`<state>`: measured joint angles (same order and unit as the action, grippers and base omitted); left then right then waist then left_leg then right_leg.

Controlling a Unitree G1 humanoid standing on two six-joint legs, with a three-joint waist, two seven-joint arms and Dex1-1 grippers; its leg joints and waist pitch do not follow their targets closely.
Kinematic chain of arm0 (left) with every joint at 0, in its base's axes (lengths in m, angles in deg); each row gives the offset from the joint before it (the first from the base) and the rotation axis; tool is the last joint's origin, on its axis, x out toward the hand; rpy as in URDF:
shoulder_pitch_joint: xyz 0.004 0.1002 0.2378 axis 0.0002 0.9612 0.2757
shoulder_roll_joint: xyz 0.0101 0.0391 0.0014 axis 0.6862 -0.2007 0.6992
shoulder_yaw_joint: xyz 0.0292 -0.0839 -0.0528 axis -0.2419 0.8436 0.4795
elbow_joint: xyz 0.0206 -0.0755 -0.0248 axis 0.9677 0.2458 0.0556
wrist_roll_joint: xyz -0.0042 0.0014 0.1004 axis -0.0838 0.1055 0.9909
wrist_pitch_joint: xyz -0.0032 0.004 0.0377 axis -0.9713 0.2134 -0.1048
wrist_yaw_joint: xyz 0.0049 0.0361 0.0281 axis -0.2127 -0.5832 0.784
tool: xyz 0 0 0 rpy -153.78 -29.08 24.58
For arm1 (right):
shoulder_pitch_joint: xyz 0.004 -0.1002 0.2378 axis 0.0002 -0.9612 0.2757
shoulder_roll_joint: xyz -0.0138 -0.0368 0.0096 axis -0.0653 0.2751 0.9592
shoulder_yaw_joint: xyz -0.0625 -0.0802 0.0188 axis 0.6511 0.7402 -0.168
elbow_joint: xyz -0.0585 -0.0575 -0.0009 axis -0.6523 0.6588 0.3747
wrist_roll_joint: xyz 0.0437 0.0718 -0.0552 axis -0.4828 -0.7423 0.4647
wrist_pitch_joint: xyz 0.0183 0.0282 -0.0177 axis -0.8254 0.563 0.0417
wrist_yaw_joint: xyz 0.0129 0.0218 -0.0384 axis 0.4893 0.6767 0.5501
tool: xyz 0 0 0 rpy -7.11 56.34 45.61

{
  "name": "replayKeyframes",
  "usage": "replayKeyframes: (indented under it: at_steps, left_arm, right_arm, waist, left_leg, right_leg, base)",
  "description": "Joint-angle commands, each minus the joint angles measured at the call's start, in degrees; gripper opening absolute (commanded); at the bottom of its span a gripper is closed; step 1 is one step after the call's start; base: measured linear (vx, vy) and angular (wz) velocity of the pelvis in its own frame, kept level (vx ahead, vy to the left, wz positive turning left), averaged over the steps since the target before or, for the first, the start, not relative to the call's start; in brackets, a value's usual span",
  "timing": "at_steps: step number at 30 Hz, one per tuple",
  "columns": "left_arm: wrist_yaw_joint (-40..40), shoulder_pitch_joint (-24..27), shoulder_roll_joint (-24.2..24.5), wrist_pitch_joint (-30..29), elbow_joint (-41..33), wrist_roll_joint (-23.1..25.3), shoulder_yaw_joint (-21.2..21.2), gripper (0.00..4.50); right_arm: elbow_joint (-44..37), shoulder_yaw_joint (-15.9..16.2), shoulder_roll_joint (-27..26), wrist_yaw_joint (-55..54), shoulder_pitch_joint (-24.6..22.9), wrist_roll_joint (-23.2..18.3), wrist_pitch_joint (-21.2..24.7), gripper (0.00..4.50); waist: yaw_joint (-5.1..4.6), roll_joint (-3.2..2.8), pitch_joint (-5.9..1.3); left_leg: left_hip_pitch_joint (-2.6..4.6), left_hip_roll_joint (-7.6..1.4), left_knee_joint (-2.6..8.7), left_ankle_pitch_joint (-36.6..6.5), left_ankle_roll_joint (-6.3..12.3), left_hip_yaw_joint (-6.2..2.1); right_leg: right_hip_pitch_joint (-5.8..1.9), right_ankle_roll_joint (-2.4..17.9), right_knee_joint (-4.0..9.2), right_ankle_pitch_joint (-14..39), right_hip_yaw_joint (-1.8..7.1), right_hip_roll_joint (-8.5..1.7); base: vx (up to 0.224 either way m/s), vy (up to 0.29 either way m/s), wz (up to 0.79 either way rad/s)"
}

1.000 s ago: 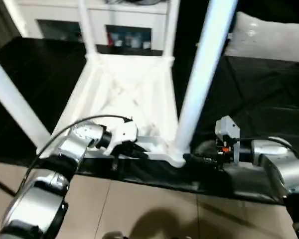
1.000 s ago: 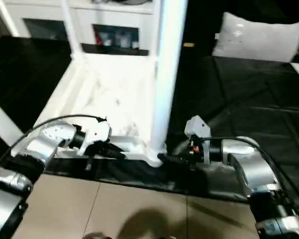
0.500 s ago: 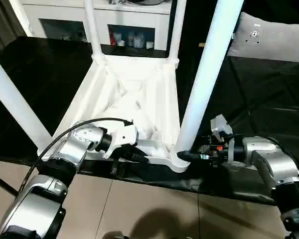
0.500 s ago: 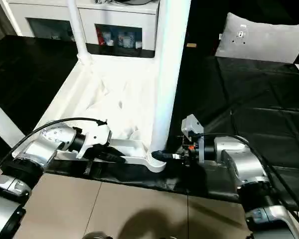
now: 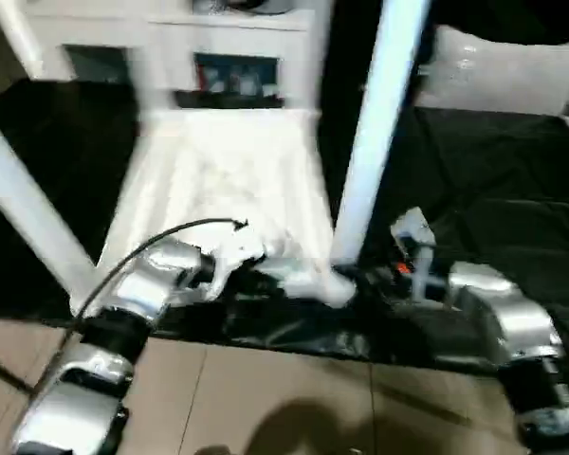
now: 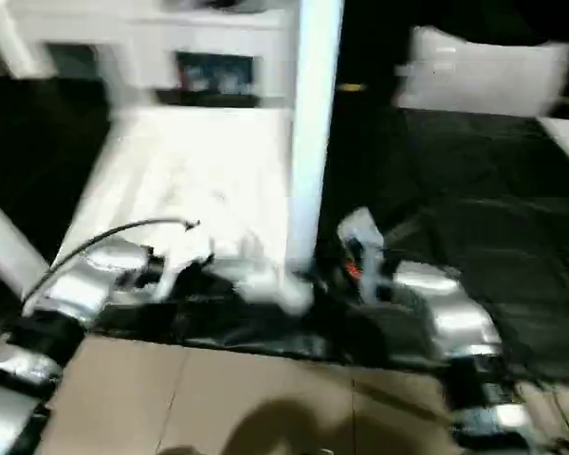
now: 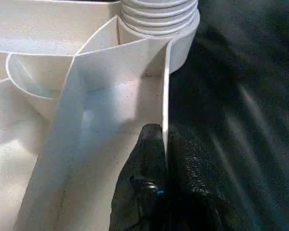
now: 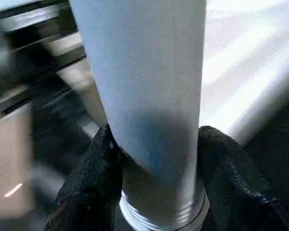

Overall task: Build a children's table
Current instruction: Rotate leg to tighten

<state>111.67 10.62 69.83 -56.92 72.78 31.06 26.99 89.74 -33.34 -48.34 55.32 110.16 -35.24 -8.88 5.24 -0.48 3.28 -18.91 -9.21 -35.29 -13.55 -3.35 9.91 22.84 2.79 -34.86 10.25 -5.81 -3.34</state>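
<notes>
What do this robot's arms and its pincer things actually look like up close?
Both forearms are rounded, shiny silver shells with darker black joints. The left arm carries a thin black cable arching over a white wrist piece; the right arm has a small pale block with an orange-red spot. Each gripper's fingers are black, with a textured surface.

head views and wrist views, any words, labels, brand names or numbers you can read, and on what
None can be read.
Items behind the white cabinet's glass doors: too blurred to read.
Small mark on the grey cushion: blurred.
White plastic table top and white tapered round leg: plain, no print.
</notes>
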Motion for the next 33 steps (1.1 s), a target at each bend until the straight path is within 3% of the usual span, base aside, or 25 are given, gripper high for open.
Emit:
replayKeyframes:
  at_steps: [1,3,5,7,10,14,16,19,21,22,28,30,33]
  left_arm:
    - [-6.4,-1.1,-5.2,-2.6,-1.0,-0.7,-0.7,0.00]
    - [-10.2,-2.1,-7.1,-2.2,0.3,0.8,-1.1,0.00]
    - [-11.7,-2.7,-7.8,-1.5,1.1,1.5,-1.4,0.00]
    - [-13.3,-3.2,-8.1,-1.6,1.1,2.9,-1.9,0.00]
    - [-13.9,-3.1,-7.7,-1.6,0.9,3.6,-2.0,0.00]
    - [-11.6,-2.2,-4.4,4.1,1.3,4.7,-2.9,0.00]
    - [-9.6,-1.7,-2.9,6.7,1.7,4.5,-3.2,0.00]
    - [-5.9,-1.2,-1.0,9.8,2.0,3.3,-3.1,0.00]
    - [-3.1,-1.0,0.5,12.0,2.4,3.1,-3.8,0.00]
    - [-1.4,-0.9,1.2,13.0,2.6,3.0,-4.2,0.00]
    - [7.1,-1.2,4.0,17.8,3.8,1.4,-5.5,0.00]
    - [9.8,-1.4,4.7,19.3,4.1,1.2,-6.1,0.00]
    - [14.1,-1.6,5.8,20.7,3.9,0.6,-7.0,0.00]
  right_arm:
    - [1.7,2.9,-5.9,-6.8,1.8,0.4,3.4,2.04]
    - [5.3,0.8,-9.2,-14.0,3.9,1.3,1.9,2.04]
    - [5.8,0.6,-9.9,-15.3,4.3,1.7,0.2,2.04]
    - [4.9,-0.5,-10.9,-16.3,4.1,1.4,-0.6,2.56]
    - [3.3,-0.7,-10.2,-14.7,3.3,1.3,-1.3,2.88]
    - [0.7,-0.4,-4.7,-6.8,0.7,1.1,-5.6,3.20]
    - [0.0,0.1,-1.6,-2.5,-0.1,0.7,-7.3,3.37]
    - [-1.9,-0.2,2.6,3.6,-0.8,-0.7,-5.6,3.64]
    - [-2.4,0.3,5.3,7.8,-0.8,-1.1,-5.1,3.74]
    - [-2.3,0.7,6.7,10.0,-0.6,-1.1,-5.3,3.74]
    - [-2.5,4.4,12.5,23.2,-0.3,-2.0,-7.2,3.74]
    - [-1.5,5.1,13.1,25.7,0.3,-2.0,-7.7,3.40]
    - [-0.1,6.2,13.5,28.9,0.9,-2.1,-8.2,3.35]
  waist:
    - [0.13,0.61,-3.07]
    - [-0.27,0.47,-3.12]
    - [-0.42,0.14,-3.32]
    - [-0.51,-0.19,-3.74]
    - [-0.38,0.01,-3.81]
    - [0.22,0.20,-4.04]
    - [0.64,0.29,-4.31]
    - [1.08,0.45,-4.42]
    - [1.34,0.28,-4.36]
    - [1.32,0.49,-4.31]
    - [2.04,0.21,-4.19]
    - [2.34,0.34,-4.19]
    - [2.78,0.19,-4.34]
  left_leg:
    - [-0.38,-3.10,4.41,-6.1,1.76,-1.58]
    - [-0.45,-2.56,4.21,-6.5,2.43,-1.60]
    - [-0.49,-2.84,4.39,-6.6,2.88,-1.66]
    - [-0.52,-3.70,4.93,-6.2,3.41,-1.90]
    - [-0.51,-3.80,4.87,-5.7,4.13,-1.71]
    - [-0.84,-3.61,4.64,-4.0,5.43,-1.52]
    - [-1.16,-3.62,4.46,-1.3,6.92,-1.45]
    - [-1.43,-3.72,4.22,0.3,8.18,-1.44]
    - [-1.40,-3.88,4.15,-0.1,8.84,-1.35]
    - [-1.43,-3.91,4.17,-0.4,8.75,-1.29]
    - [-1.18,-4.26,4.25,-2.2,7.48,-1.28]
    - [-1.25,-4.17,4.24,-2.3,7.45,-1.29]
    - [-1.12,-4.48,4.23,-1.4,7.27,-1.33]
  right_leg:
    - [-2.95,3.5,7.02,31.0,3.34,-6.21]
    - [-2.87,0.9,7.82,35.0,2.93,-6.18]
    - [-2.92,0.4,7.95,33.5,2.71,-6.04]
    - [-3.31,2.5,7.09,25.9,2.72,-6.03]
    - [-3.28,5.3,6.45,20.9,3.20,-6.28]
    - [-3.60,5.8,6.23,19.1,3.35,-6.36]
    - [-3.78,6.4,5.46,14.2,3.33,-6.13]
    - [-3.91,7.5,4.97,11.0,3.23,-6.13]
    - [-3.79,7.4,5.04,11.7,3.02,-6.02]
    - [-3.70,6.8,5.18,12.9,2.93,-5.98]
    - [-3.44,6.7,5.40,16.2,2.87,-6.14]
    - [-3.48,6.5,5.45,16.6,2.82,-6.15]
    - [-3.35,7.1,5.10,15.1,2.89,-6.23]
  base:
    - [0.000,0.000,0.00]
    - [0.000,0.000,0.00]
    - [0.000,0.000,0.00]
    - [0.000,0.000,0.00]
    - [0.000,0.000,0.00]
    - [0.000,0.000,0.00]
    - [0.000,0.000,0.00]
    - [0.000,0.000,0.00]
    - [0.000,0.000,0.00]
    - [0.000,0.000,0.00]
    - [0.000,0.000,0.00]
    - [0.000,0.000,0.00]
    - [0.000,0.000,0.00]
